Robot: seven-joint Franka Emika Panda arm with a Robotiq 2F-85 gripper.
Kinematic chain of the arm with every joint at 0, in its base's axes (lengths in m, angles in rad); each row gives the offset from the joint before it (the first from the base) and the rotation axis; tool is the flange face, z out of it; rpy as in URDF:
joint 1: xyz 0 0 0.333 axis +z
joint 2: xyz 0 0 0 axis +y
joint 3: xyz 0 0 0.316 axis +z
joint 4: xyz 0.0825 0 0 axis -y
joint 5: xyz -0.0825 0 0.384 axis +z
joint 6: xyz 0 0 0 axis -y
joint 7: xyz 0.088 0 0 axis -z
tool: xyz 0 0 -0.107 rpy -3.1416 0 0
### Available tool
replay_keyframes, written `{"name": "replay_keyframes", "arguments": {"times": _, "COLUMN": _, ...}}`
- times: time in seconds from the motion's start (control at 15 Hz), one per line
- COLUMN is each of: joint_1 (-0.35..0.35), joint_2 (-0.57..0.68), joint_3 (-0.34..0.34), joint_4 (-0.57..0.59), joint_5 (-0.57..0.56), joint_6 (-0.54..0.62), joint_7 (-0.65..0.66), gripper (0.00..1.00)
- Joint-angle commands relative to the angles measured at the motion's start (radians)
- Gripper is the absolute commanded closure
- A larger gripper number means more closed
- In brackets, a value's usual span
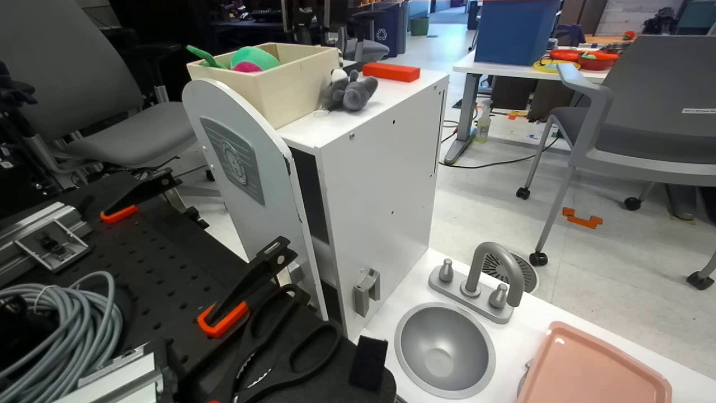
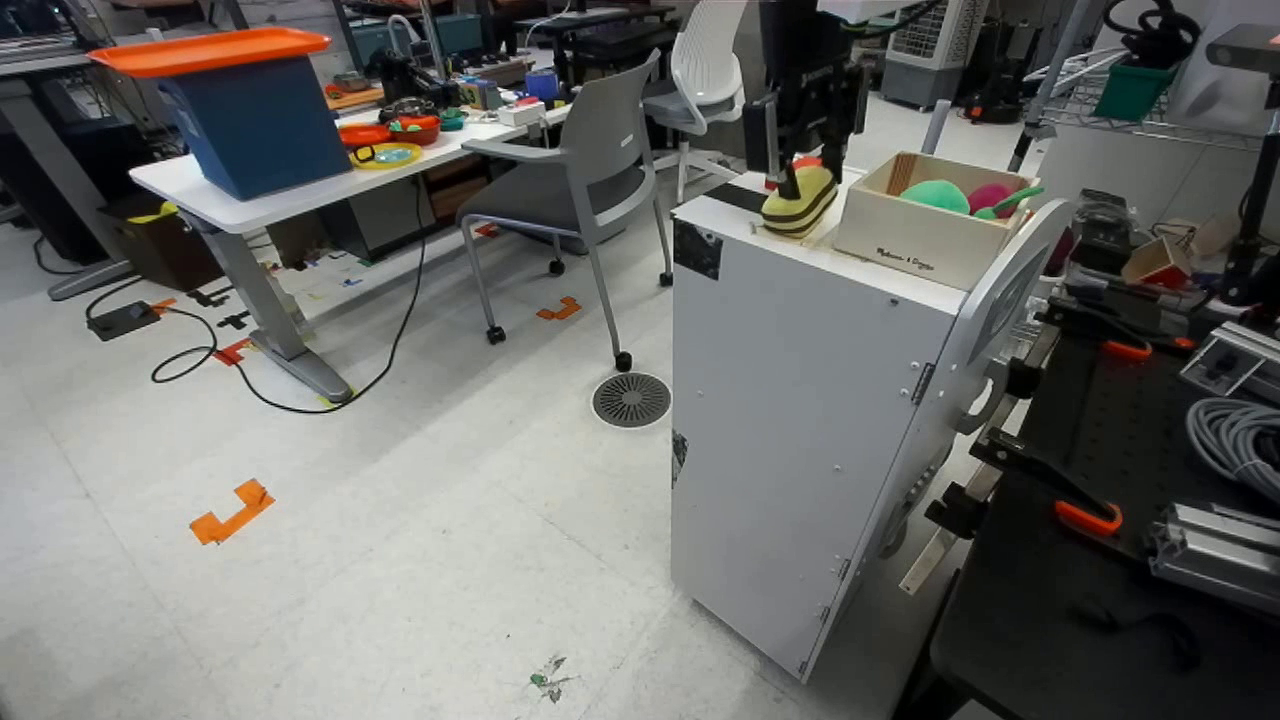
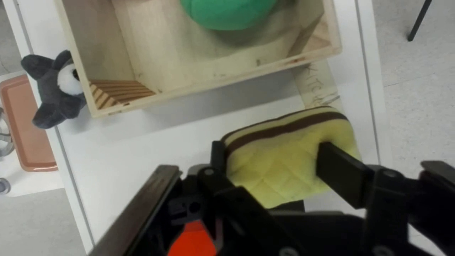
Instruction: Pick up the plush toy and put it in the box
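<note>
The plush toy is yellow with dark brown stripes along one side; it also shows tilted above the cabinet top in an exterior view. My gripper has a finger on each side of it, and the finger at the right presses a dent into the cloth. The gripper points down over the toy. I cannot tell whether the toy still touches the cabinet. The box is pale wood and open-topped, beside the toy; it shows in both exterior views and the wrist view. Toy and gripper are hidden in an exterior view.
The box holds a green round plush and a pink one. A grey plush lies against the box. An orange block lies on the white cabinet. A sink and a pink tray stand lower.
</note>
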Motion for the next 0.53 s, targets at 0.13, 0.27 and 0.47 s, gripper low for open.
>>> {"name": "replay_keyframes", "arguments": {"times": 0.13, "joint_1": 0.010, "joint_2": 0.030, "joint_3": -0.008, "joint_4": 0.034, "joint_5": -0.004, "joint_6": 0.001, "joint_7": 0.010, "gripper": 0.79}}
{"name": "replay_keyframes", "arguments": {"times": 0.27, "joint_1": 0.009, "joint_2": 0.025, "joint_3": -0.007, "joint_4": 0.039, "joint_5": 0.003, "joint_6": -0.002, "joint_7": 0.012, "gripper": 0.92}}
{"name": "replay_keyframes", "arguments": {"times": 0.47, "joint_1": 0.013, "joint_2": 0.003, "joint_3": -0.006, "joint_4": 0.035, "joint_5": 0.006, "joint_6": 0.006, "joint_7": 0.031, "gripper": 0.98}}
